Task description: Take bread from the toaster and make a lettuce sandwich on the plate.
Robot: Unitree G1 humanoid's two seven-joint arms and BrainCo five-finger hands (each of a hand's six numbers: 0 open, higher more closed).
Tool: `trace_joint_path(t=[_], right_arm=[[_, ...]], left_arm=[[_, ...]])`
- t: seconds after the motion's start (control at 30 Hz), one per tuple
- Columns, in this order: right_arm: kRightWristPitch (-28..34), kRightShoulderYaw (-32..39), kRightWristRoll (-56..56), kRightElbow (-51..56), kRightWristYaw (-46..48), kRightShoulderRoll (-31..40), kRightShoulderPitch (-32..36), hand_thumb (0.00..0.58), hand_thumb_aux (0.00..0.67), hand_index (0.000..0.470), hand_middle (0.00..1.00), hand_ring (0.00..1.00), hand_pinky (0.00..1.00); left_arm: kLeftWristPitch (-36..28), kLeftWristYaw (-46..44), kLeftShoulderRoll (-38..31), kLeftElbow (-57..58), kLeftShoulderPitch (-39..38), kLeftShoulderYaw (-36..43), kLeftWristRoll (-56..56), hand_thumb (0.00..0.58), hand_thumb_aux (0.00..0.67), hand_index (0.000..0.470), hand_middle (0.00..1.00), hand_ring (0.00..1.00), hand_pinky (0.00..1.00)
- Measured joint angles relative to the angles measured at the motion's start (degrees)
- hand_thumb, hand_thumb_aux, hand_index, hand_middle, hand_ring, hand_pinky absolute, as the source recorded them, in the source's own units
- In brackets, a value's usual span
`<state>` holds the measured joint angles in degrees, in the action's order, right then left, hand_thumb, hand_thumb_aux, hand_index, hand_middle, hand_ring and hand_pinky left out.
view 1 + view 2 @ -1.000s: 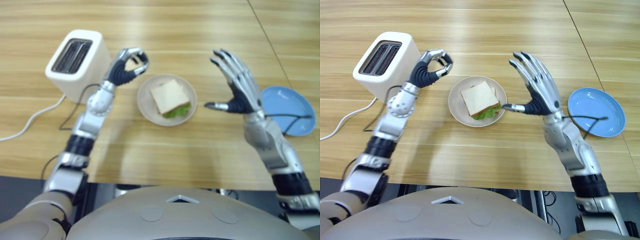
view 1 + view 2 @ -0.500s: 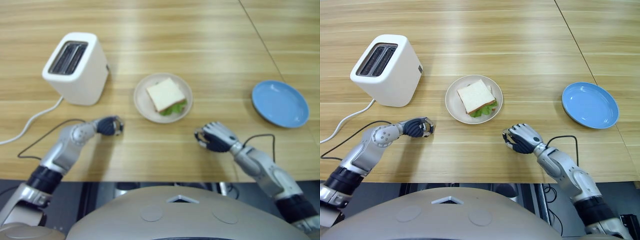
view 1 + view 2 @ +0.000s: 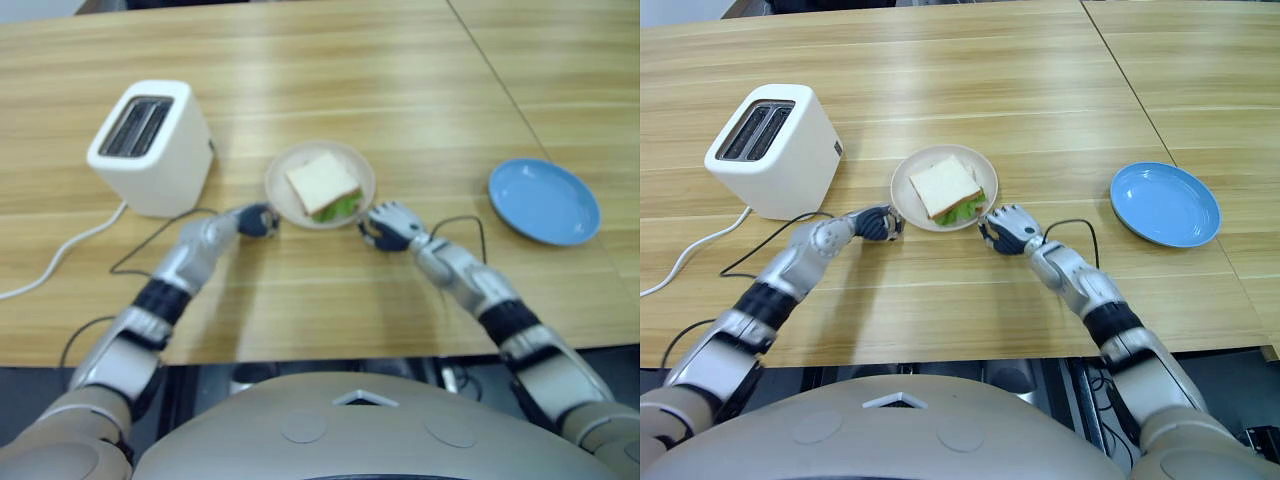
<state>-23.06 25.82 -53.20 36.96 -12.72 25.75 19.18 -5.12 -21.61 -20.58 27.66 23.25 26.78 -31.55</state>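
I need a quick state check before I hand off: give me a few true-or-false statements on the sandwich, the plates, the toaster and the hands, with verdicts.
1. The sandwich sits on the blue plate. False: it sits on the beige plate; the blue plate stands apart to the right.
2. Lettuce shows at the sandwich's near edge. True.
3. The right hand holds a bread slice. False: its fingers are curled and hold nothing.
4. The left hand is beside the beige plate's left edge, the right hand beside its right edge. True.
5. The toaster stands upright, left of the beige plate. True.
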Motion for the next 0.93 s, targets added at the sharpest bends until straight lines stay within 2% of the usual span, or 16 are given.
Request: trace_joint_path(t=[0.03,0.07,0.1,0.13,0.23,0.33,0.4,0.53,0.6,0.7,0.77,0.83,0.93], right_arm=[[0.2,0.7,-0.1,3.0,-1.5,-0.8,2.1,0.58,0.67,0.46,0.87,0.87,0.87],[0.3,1.4,-0.2,6.4,-3.7,-1.6,4.4,0.512,0.441,0.303,0.0,0.0,0.0],[0.5,1.6,-0.3,8.6,-5.0,-2.1,5.8,0.4,0.297,0.204,0.0,0.0,0.0],[0.8,1.8,-0.5,10.3,-6.0,-2.5,7.1,0.0,0.0,0.0,0.0,0.0,0.0],[1.3,2.9,-0.6,16.6,-10.1,-2.5,11.6,0.0,0.0,0.0,0.0,0.0,0.0],[0.7,3.0,-0.1,18.2,-12.5,-1.0,12.5,0.0,0.0,0.0,0.0,0.0,0.0],[-1.6,1.7,2.2,16.2,-13.6,0.9,11.1,0.0,0.0,0.0,0.0,0.0,0.0],[-8.0,-5.4,12.4,8.4,-13.3,4.0,4.9,0.0,0.0,0.0,0.0,0.0,0.0],[-12.4,-10.7,22.6,3.9,-10.0,2.7,0.9,0.0,0.0,0.0,0.0,0.0,0.0],[-15.1,-17.7,41.3,-1.5,-1.3,-3.3,-2.7,0.0,0.0,0.0,0.0,0.0,0.0],[-13.8,-21.5,52.6,-3.6,5.3,-7.8,-2.8,0.0,0.0,0.0,0.0,0.0,0.0],[-12.3,-24.6,59.8,-4.3,10.2,-9.6,-2.8,0.0,0.0,0.0,0.0,0.0,0.0],[-11.1,-27.5,63.8,-4.3,14.3,-10.0,-2.8,0.0,0.0,0.0,0.0,0.0,0.0]], left_arm=[[0.4,2.0,1.9,3.0,1.8,0.1,-0.4,0.0,0.0,0.0,1.0,1.0,1.0],[0.9,4.8,3.9,6.9,4.1,0.4,-0.7,0.0,0.0,0.0,1.0,1.0,1.0],[1.2,6.6,4.8,9.5,5.8,0.3,-0.8,0.0,0.0,0.0,0.39,0.39,0.39],[1.4,8.0,5.4,11.7,7.0,0.3,-0.8,0.0,0.0,0.0,0.0,0.0,0.0],[1.9,13.4,5.9,19.2,10.8,-1.1,-0.7,0.0,0.0,0.0,0.0,0.0,0.0],[2.1,17.1,4.9,21.8,11.7,-3.3,0.2,0.0,0.0,0.0,0.0,0.0,0.0],[3.7,19.6,3.6,21.6,11.4,-6.4,2.2,0.0,0.0,0.0,0.0,0.0,0.0],[10.4,24.3,1.7,16.4,9.0,-13.6,7.5,0.0,0.0,0.0,0.0,0.0,0.0],[16.7,24.1,2.8,11.9,7.4,-17.0,12.2,0.0,0.0,0.0,0.0,0.0,0.0],[23.6,19.6,10.8,6.1,5.6,-23.3,25.4,0.0,0.0,0.0,0.0,0.0,0.0],[24.6,17.0,15.5,5.3,5.5,-25.0,31.7,0.0,0.0,0.0,0.0,0.0,0.0],[24.2,15.2,17.3,5.8,5.5,-26.7,35.2,0.0,0.0,0.0,0.0,0.0,0.0],[24.1,14.5,18.1,7.8,5.7,-29.1,37.8,0.0,0.0,0.0,0.0,0.0,0.0]])
